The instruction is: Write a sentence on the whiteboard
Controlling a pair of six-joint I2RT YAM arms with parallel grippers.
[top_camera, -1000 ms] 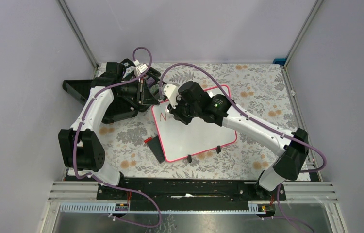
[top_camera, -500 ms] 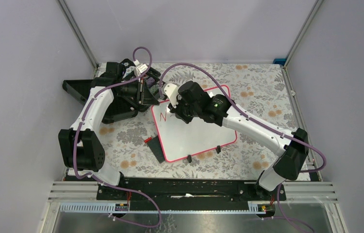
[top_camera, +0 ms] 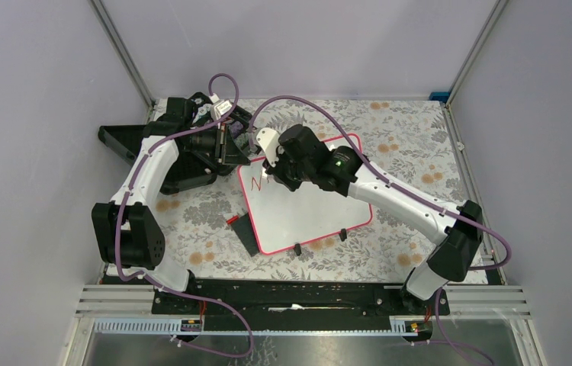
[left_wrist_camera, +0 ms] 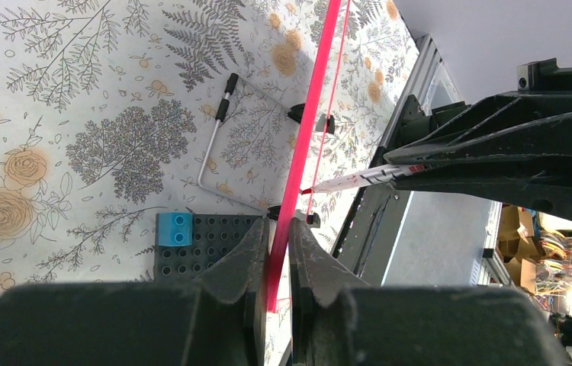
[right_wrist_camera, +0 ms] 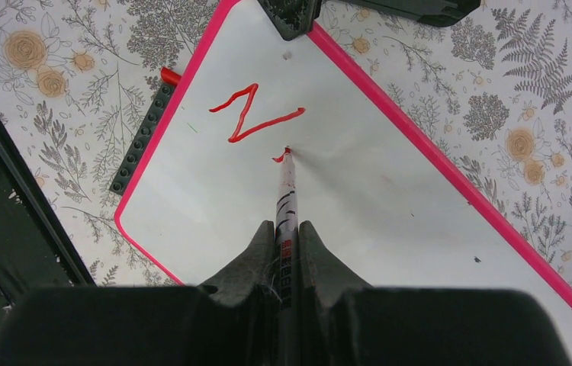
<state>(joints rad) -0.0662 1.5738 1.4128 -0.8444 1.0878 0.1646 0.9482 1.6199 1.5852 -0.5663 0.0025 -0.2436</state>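
Note:
The whiteboard [top_camera: 310, 217] lies on the flowered table, white with a pink-red frame. My left gripper [top_camera: 231, 149] is shut on its far-left corner; in the left wrist view the jaws [left_wrist_camera: 277, 252] pinch the pink frame [left_wrist_camera: 315, 107] edge-on. My right gripper [top_camera: 274, 169] is shut on a white marker [right_wrist_camera: 286, 191], tip touching the board [right_wrist_camera: 397, 206]. Of the sentence, only a red "N" [right_wrist_camera: 254, 114] and a short red stroke [right_wrist_camera: 277, 158] at the tip show. The marker also shows in the left wrist view [left_wrist_camera: 359, 179].
A dark grey studded plate [top_camera: 246, 233] lies by the board's near-left edge, with a blue block [left_wrist_camera: 173, 229] on it. A bent metal stand is joined to the board's black clips. Black bins [top_camera: 126, 142] sit at the far left.
My right gripper has shifted slightly toward the far left with the marker, starting a short stroke beside the "N". The left arm and the board have not moved.

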